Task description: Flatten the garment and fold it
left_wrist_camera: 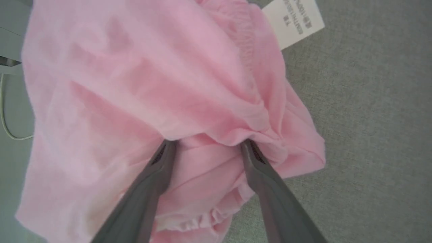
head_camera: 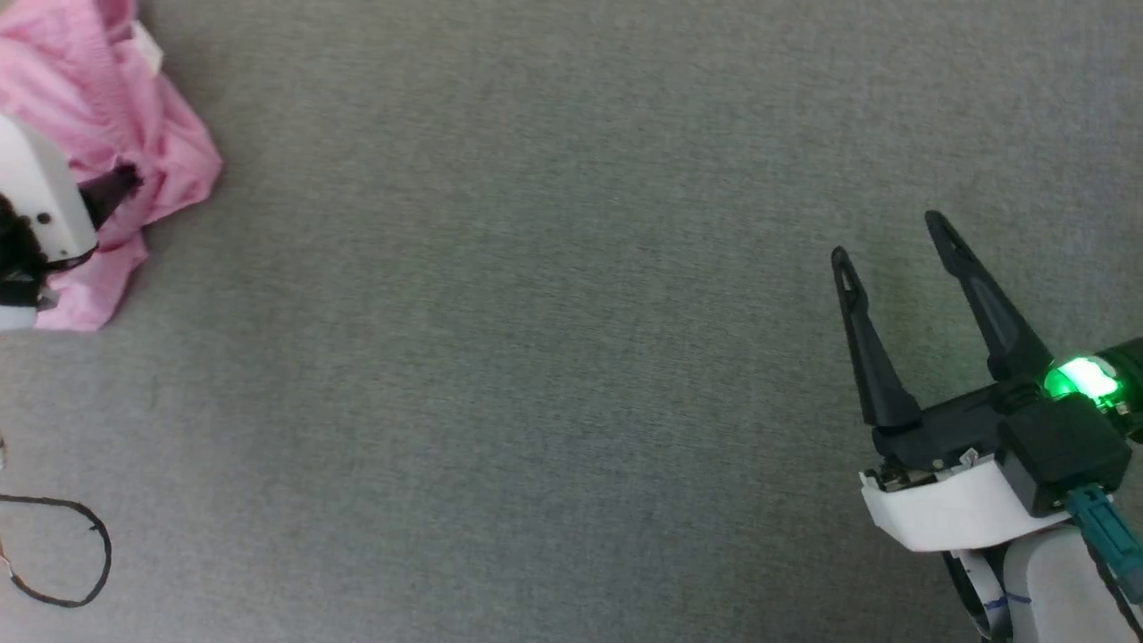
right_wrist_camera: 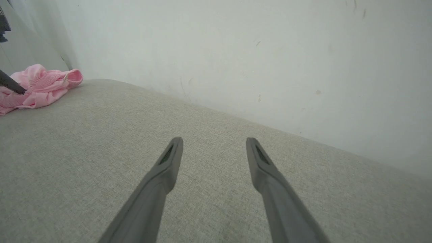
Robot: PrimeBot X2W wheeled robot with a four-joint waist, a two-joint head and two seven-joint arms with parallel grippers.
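The pink shorts [head_camera: 125, 107] lie crumpled at the far left of the grey surface; the right wrist view shows the shorts [right_wrist_camera: 40, 87] as a small heap by the wall. In the left wrist view the shorts [left_wrist_camera: 135, 84] are close up, with the gathered waistband at the top and a white label tag [left_wrist_camera: 293, 20] at the upper right. My left gripper [left_wrist_camera: 206, 143] is open, its fingertips pushed under a fold with pink fabric between them. In the head view, one dark finger of the left gripper [head_camera: 112, 189] rests on the heap. My right gripper [head_camera: 886, 237] hangs open and empty at the lower right, far from the shorts.
The grey fabric surface [head_camera: 536, 357] stretches between the two arms. A black cable loop [head_camera: 62, 554] lies at the lower left. A white wall [right_wrist_camera: 253, 50] runs along the surface's far edge. A thin white cable [left_wrist_camera: 5, 125] lies beside the shorts.
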